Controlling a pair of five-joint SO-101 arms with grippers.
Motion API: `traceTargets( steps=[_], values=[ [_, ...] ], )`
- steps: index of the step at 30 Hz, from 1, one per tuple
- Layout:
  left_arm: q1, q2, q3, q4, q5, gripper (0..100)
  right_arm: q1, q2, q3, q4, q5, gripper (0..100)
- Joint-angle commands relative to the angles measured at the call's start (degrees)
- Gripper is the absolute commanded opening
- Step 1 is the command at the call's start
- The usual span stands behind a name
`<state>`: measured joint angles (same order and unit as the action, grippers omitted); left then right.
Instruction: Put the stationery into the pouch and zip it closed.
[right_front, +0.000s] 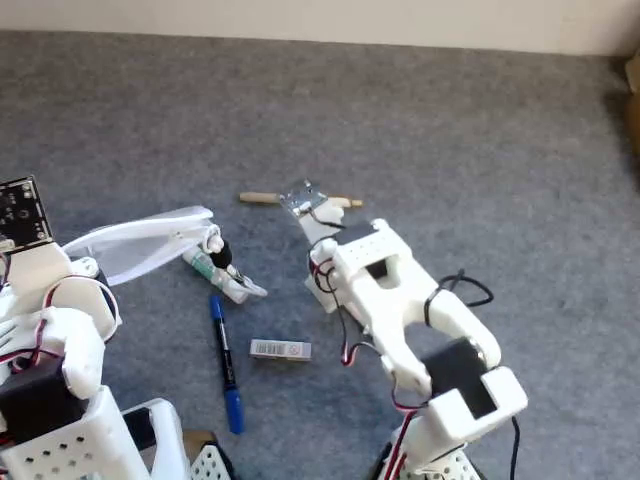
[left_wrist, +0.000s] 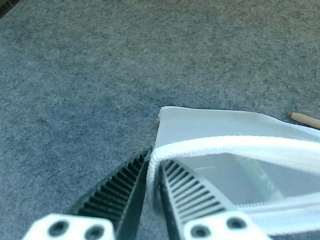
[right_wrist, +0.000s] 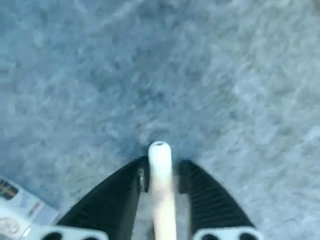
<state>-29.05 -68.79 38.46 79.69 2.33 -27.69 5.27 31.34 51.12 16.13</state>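
High: I look down from well above across the desk (right_front: 480, 120) | left wrist: close behind left tool (left_wrist: 154, 159), facing pouch (left_wrist: 215, 125) | right wrist: behind right tool (right_wrist: 161, 165), low over desk | shared: pouch, high and left wrist.

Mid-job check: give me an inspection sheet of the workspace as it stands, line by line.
Surface: grey carpet, no spills seen.
Job's things: pouch with its zip open; green-and-white tube at its mouth, cannot tell if partly inside; blue pen and labelled eraser lying apart on the carpet; wooden pencil farther back.
Right wrist: small shiny grey camera board over the pencil.
Grippers: left gripper shut on the pouch's zip rim; right gripper closing on a pale stick.
Cables: loose wires loop off the right arm.
Surroundings: pale wall behind; brown thing at the edge.
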Motion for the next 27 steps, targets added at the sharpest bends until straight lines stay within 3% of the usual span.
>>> traceTargets(
  steps=[1,18,27],
  values=[
    [-0.3,1.1,-0.4,-0.1,0.9,1,0.0,0.0,-2.6,-0.2,0.0,0.3],
    [-0.3,1.5,-0.5,-0.2,1.0,1,-0.1,-37.1,15.1,2.2,-0.4,0.5],
    [-0.2,1.5,-0.5,-0.3,1.0,1,-4.9,-54.3,20.9,2.2,-9.6,0.5]
  ],
)
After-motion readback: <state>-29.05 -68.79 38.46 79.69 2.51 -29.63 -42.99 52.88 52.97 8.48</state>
